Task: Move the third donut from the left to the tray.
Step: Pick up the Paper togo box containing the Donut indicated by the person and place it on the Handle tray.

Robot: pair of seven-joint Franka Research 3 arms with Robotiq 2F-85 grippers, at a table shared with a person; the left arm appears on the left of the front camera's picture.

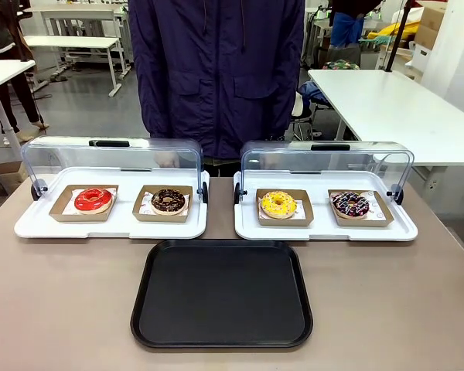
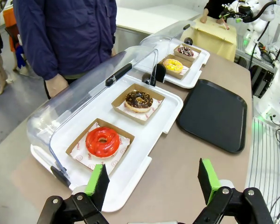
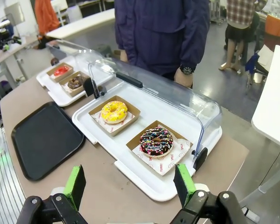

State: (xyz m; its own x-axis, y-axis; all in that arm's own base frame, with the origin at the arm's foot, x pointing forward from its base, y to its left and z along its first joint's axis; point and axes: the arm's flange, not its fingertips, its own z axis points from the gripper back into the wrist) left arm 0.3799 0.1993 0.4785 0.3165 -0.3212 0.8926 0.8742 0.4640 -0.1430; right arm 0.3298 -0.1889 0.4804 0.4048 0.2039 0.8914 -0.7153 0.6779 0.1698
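Yellow icing is marking the third donut (image 1: 278, 204), which is sitting in its brown cardboard holder (image 1: 305, 219) on the right white tray (image 1: 325, 230), just behind the black tray (image 1: 222, 294). I am holding my left gripper (image 2: 153, 179) and right gripper (image 3: 130, 184) spread wide above the table, grasping nothing.

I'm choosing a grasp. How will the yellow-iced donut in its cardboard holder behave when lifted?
The yellow donut looks soft, with glossy icing, so squeezing likely dents or smears it. Its shallow cardboard holder seems light and bendy; tilted, the donut might slide out.
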